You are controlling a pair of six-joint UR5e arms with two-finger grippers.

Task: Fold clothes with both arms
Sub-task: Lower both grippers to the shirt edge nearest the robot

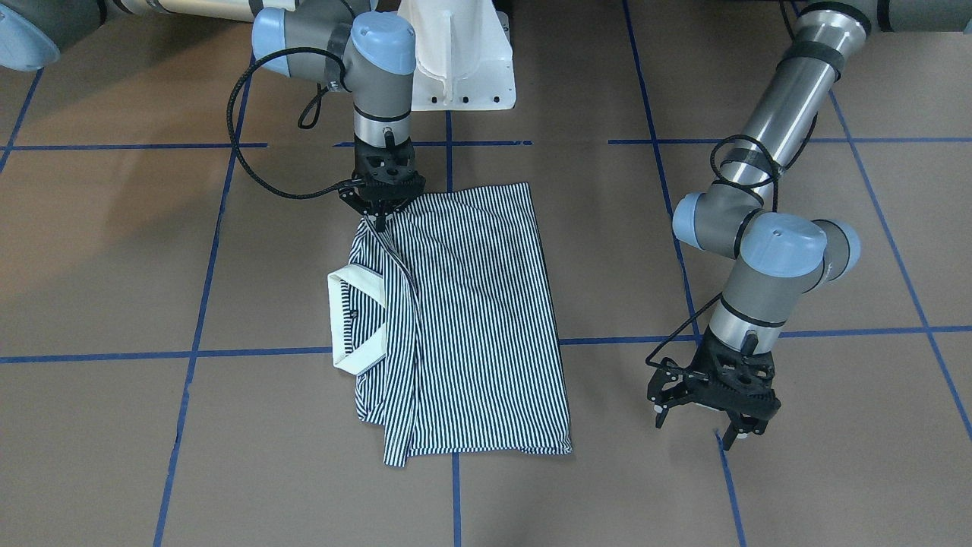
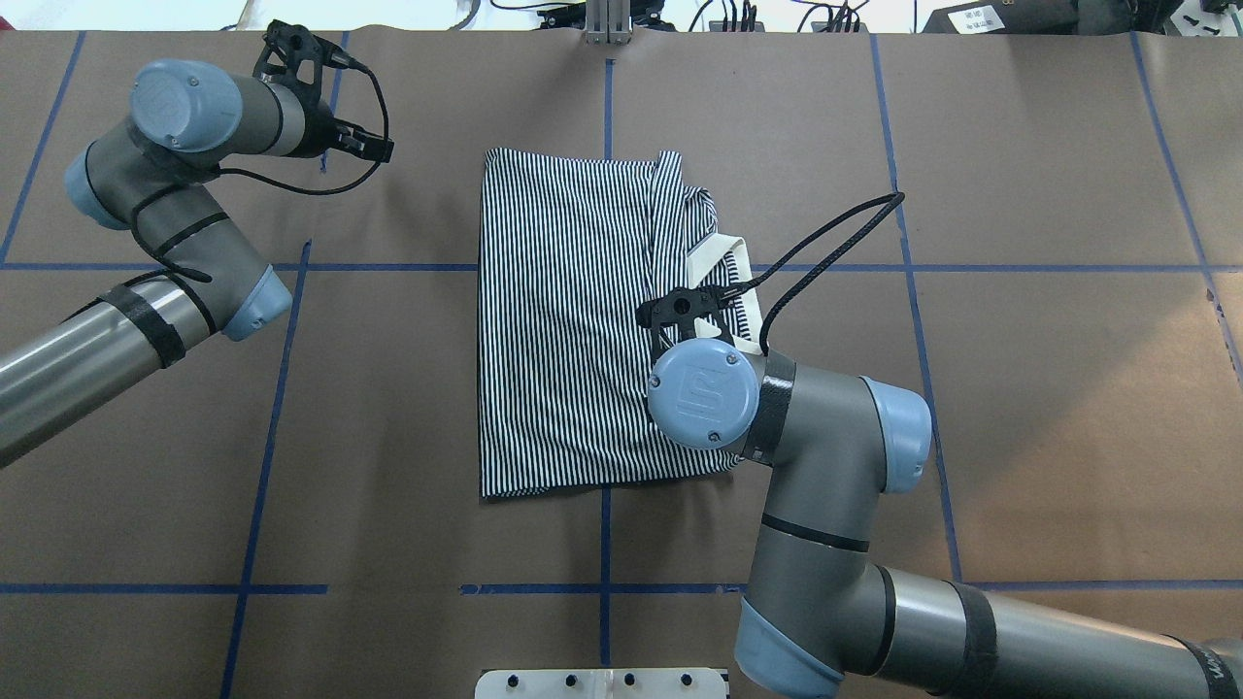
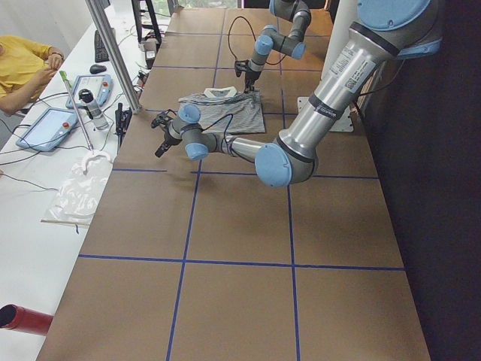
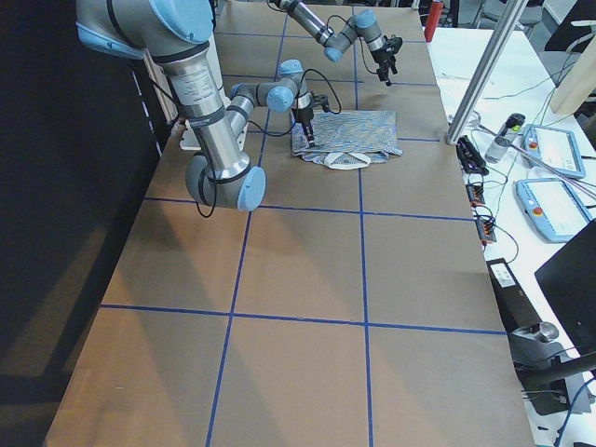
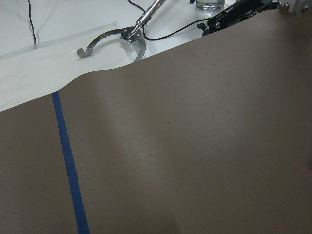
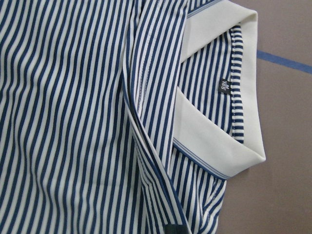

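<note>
On the brown table [image 1: 114, 266], we see our right gripper [image 1: 377, 219] pinching the striped polo shirt [image 1: 478, 319]; our left gripper [image 1: 697, 427] hangs spread wide, empty.

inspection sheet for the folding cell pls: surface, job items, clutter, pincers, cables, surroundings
Surface: brown paper table with a blue tape grid.
Job's things: striped shirt folded lengthwise, white collar sticking out one side.
Clutter: nothing seen on the table.
Pincers: right pincer shut on the shirt's edge near the collar; left pincer open over bare table, off the shirt.
Cables: black cable loops off the right wrist beside the shirt; no snag seen.
Surroundings: side bench with tablet and bottle; person beside it.
</note>
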